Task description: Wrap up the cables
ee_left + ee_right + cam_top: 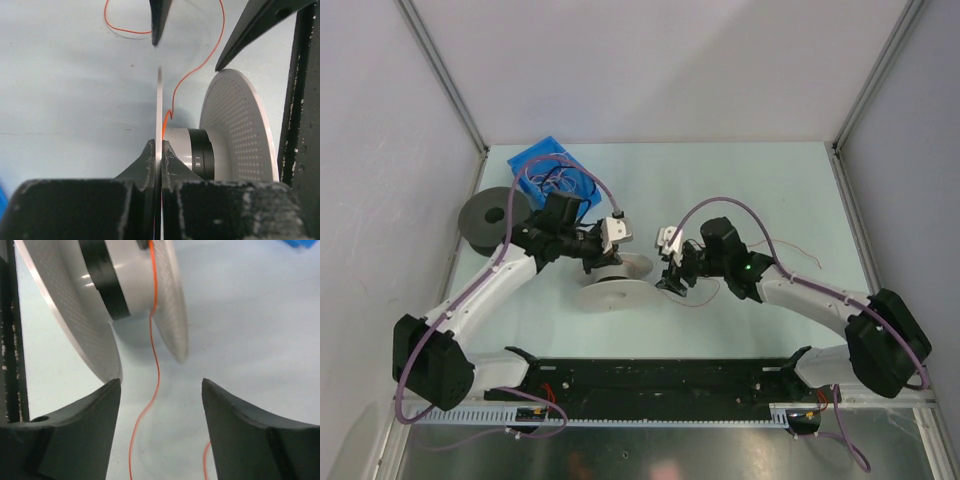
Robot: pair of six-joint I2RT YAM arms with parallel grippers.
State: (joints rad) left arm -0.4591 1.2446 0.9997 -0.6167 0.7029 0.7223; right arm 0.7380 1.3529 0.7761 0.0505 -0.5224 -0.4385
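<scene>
A white spool (612,283) lies at the table's middle, tilted. My left gripper (610,262) is shut on one flange edge (160,115) of the spool (235,130). A thin orange cable (192,70) runs from the spool's hub (182,145) out over the table. My right gripper (672,282) is open just right of the spool (100,295). The orange cable (156,365) passes between its jaws, touching neither, and enters the hub (131,285). Its loose length (705,298) lies beside the right gripper.
A blue bin (552,172) with tangled cables stands at the back left. A grey spool (492,215) lies at the far left. A black rail (650,380) runs along the near edge. A thin cable (798,256) lies to the right.
</scene>
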